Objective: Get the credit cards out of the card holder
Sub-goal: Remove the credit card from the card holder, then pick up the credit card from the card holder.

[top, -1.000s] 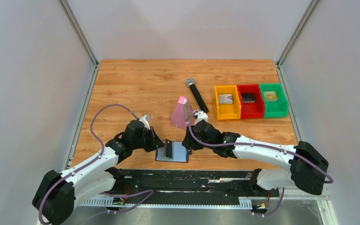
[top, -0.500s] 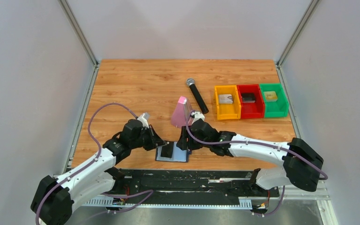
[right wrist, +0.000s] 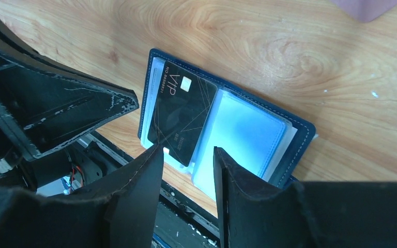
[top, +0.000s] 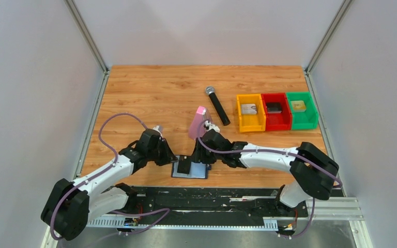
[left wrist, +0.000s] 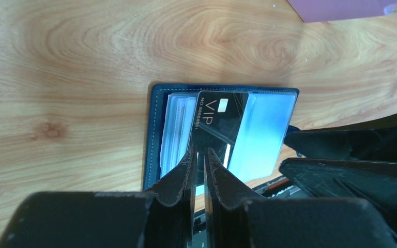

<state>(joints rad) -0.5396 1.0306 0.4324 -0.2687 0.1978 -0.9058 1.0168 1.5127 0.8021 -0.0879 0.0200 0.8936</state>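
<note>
Since the earlier frame, the right arm's elbow has swung inward and the right pincer [right wrist: 187, 151] has edged further over the card holder [left wrist: 263, 134]. The left pincer [left wrist: 200, 152] has its fingers drawn almost together, with only a thin slit between them. Its tips are over the near end of the black credit card [left wrist: 222, 124] marked VIP; whether they nip it or merely hover above it cannot be told. The right pincer stands apart and empty, its fingers straddling the holder's near edge. The card lies slantwise across the holder's left page and fold, its near end stopping just short of the holder's near rim. The holder lies open, pale blue pages up, at the near edge of the desk [top: 150, 98]. Just beyond the holder stands a pink metronome [top: 198, 123]; further beyond lies a black microphone [top: 217, 106].
</note>
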